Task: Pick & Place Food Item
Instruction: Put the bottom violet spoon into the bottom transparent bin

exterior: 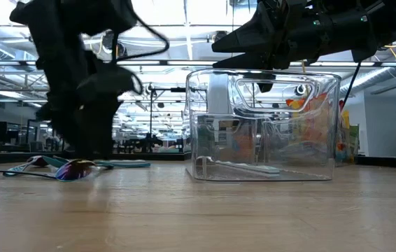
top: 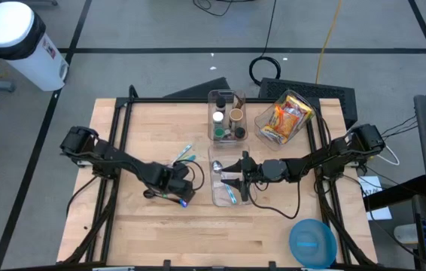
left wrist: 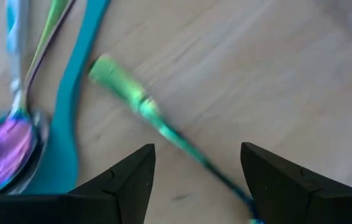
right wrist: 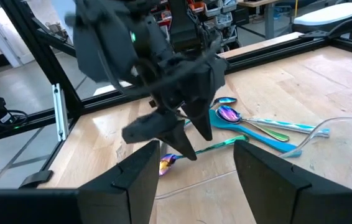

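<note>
A thin green-handled utensil (left wrist: 142, 102) lies slantwise on the wood between the fingers of my open left gripper (left wrist: 198, 149), which points down at it from just above. Beside it lie an iridescent spoon (left wrist: 5, 152) and a teal spatula (left wrist: 70, 118). The right wrist view shows the same gripper (right wrist: 191, 140) over the utensil (right wrist: 222, 145). My right gripper (top: 237, 172) hovers level and open above a clear bin (top: 217, 197), with nothing between its fingers. An orange snack bag (top: 287, 117) sits in a clear tub at the far right. My left gripper comes at the green-handled utensil from above, slanting. The utensil's dark lower stretch (left wrist: 226, 180) runs close past one finger (left wrist: 269, 180) and out of the picture. I cannot tell whether that finger touches it.
A second clear bin (top: 226, 117) with small jars stands at the far middle. A blue bowl (top: 311, 241) sits at the near right. A teal utensil (top: 229, 194) lies in the bin under my right gripper. Bare wood stretches along the near edge.
</note>
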Motion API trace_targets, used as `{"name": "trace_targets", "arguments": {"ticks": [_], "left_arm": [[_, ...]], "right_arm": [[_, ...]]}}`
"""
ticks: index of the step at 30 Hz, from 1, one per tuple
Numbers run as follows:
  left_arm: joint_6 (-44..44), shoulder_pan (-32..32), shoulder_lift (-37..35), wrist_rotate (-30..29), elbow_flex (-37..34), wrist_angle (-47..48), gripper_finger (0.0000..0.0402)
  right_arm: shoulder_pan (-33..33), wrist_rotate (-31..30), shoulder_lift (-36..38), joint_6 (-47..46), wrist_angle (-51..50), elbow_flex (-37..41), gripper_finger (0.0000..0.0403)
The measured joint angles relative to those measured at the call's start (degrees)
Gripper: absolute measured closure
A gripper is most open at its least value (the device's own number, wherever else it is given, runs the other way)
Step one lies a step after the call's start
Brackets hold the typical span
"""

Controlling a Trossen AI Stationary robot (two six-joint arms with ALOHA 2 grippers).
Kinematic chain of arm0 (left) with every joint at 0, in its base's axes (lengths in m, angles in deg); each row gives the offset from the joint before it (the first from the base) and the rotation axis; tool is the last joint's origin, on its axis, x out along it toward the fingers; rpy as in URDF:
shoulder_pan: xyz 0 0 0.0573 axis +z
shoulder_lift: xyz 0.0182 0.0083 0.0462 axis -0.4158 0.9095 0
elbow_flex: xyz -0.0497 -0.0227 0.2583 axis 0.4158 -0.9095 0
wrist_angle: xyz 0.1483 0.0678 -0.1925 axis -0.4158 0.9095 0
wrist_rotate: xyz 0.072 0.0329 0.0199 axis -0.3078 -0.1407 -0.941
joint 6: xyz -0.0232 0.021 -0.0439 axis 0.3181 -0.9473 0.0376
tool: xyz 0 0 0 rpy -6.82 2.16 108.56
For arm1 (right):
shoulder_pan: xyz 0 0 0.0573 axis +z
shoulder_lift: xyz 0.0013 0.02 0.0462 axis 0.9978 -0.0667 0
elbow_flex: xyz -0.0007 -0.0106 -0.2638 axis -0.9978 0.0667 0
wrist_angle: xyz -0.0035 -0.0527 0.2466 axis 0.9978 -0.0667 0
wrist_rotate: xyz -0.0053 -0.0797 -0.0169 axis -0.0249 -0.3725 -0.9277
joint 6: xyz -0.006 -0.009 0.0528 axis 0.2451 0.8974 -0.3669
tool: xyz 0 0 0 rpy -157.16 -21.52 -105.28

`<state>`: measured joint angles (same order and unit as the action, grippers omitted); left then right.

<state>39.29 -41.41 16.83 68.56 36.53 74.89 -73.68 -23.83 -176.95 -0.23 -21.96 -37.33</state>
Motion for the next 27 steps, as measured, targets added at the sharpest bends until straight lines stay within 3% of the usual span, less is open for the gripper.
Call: {"name": "trace_targets", "arguments": {"ticks": [13,22,27], "left_arm": [[-0.69,1.77,4.99,2.45,0.33,1.15,0.017],[0.06,1.8,5.11,0.91,0.16,-0.04,0.0296],[-5.0,1.77,5.19,0.45,0.09,-2.41,0.0355]], "right_arm": [[0.0,0.0,0.0,-0.01,-0.02,0.01,0.0206],[0.01,0.0,0.0,-0.01,-0.05,-0.01,0.0206],[0.02,0.0,0.0,-0.01,-0.05,0.01,0.0206]]}}
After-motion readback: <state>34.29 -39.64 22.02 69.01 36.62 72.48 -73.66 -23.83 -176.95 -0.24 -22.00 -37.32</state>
